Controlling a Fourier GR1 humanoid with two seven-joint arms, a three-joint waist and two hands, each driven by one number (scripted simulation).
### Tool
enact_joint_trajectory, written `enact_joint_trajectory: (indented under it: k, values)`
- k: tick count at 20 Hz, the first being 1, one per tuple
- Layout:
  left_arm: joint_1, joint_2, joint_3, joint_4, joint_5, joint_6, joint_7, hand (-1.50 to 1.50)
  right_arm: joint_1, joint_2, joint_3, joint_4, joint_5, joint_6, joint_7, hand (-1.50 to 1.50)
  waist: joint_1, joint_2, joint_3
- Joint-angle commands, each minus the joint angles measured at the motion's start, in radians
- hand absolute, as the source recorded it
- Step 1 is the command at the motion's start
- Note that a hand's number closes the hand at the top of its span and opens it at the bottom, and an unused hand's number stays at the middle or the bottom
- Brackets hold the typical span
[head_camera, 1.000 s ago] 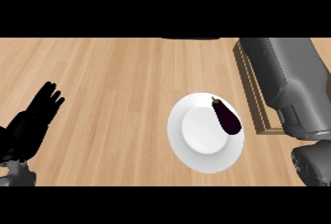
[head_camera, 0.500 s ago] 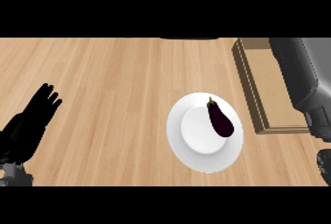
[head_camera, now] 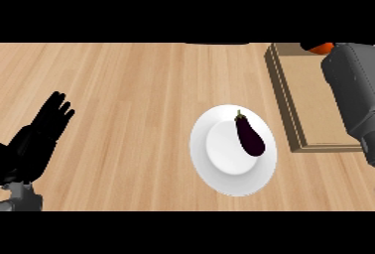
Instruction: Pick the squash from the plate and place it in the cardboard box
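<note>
Low at the left edge, the left hand (head_camera: 33, 144), resting. Fingers (head_camera: 57, 106) straight, spread a little, pointing up. Open, holding nothing, touching nothing.

To the right of those fingers, well apart, past a wide bare stretch of light wooden bench (head_camera: 132, 89): a white plate (head_camera: 219, 176). Lying on the plate, on the half far from the fingers, a dark purple eggplant (head_camera: 250, 136). Long and shiny. Thin stem end pointing up and away, fat end lower down and a bit more to the right. Flat on the plate, well apart from the fingers and near the plate's right rim.

Farther from the fingers, just beside the plate's right rim, a brown cardboard box (head_camera: 307, 99) with low walls and an open top. Looks like only bare brown floor inside.

Over the right part of the box, a thick grey right forearm (head_camera: 353, 94), running along the right edge. Right hand out of view, so cannot tell how its fingers are.

Right at the top, by the end of that forearm, a small orange bit (head_camera: 321, 47). Too little of it showing to tell what it is.
</note>
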Motion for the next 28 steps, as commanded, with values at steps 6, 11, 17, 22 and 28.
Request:
enact_joint_trajectory:
  k: [6,11,17,22,28]
  values:
    - [-0.025,0.015,0.019,0.060,-0.002,-0.022,-0.051,0.00,0.080,-0.027,-0.139,0.119,-0.150,-0.006,-0.016,-1.50,0.003,0.005,0.000]
    - [-0.013,0.013,0.006,0.035,-0.018,-0.015,-0.030,0.00,0.158,-0.010,-0.152,0.112,-0.207,-0.105,-0.200,-1.50,0.003,0.003,0.001]
    - [0.010,0.007,0.012,0.005,0.005,-0.014,-0.002,0.00,0.166,0.054,-0.237,-0.043,-0.320,-0.377,-0.286,-1.50,-0.011,-0.004,0.002]
    - [0.004,0.007,0.032,-0.003,0.010,0.014,0.033,0.00,0.222,0.088,-0.309,-0.175,-0.464,-0.483,-0.405,-1.50,-0.028,-0.012,0.001]
    - [0.031,0.018,0.059,0.031,0.022,-0.019,-0.023,0.00,0.344,0.071,-0.309,-0.409,-0.598,-0.342,-0.387,-1.50,-0.041,-0.016,-0.001]
